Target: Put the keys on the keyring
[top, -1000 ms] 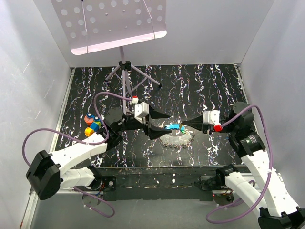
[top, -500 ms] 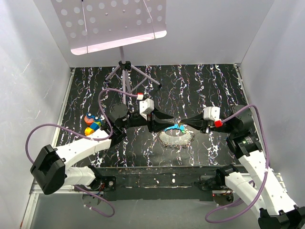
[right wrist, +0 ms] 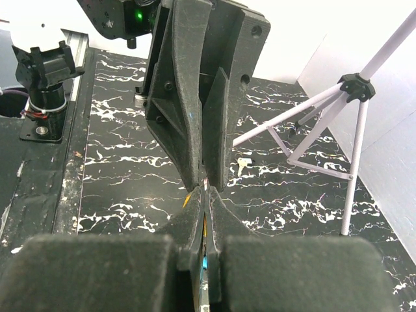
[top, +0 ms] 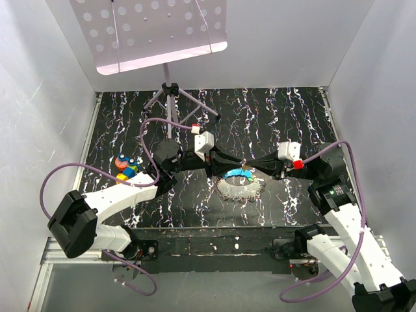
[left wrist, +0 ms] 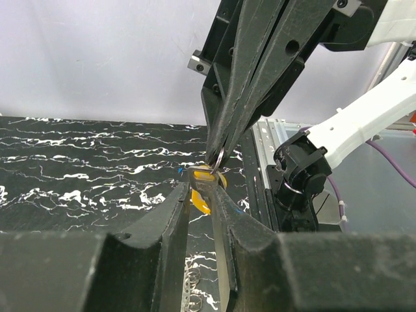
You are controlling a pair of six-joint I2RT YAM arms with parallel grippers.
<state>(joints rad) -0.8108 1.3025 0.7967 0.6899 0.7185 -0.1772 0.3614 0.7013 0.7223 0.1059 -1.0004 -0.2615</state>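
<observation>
My two grippers meet tip to tip above the middle of the table. The right gripper is shut on a small metal keyring, pinched at its fingertips. A blue piece lies on the table under the meeting point. In the left wrist view, the yellow-orange key sits right below that ring. The left gripper has its jaws narrowed onto the key's metal part, both tips touching it. Slivers of yellow and blue show between the right fingers.
A loop of beaded chain lies on the table directly under the grippers. A cluster of coloured pieces sits at the left edge. A music stand's tripod stands behind. A bare silver key lies on the table.
The left gripper has moved right to meet the right gripper, and its jaws have narrowed from wide open onto the yellow-orange key. The right gripper shifted slightly left, still shut.
</observation>
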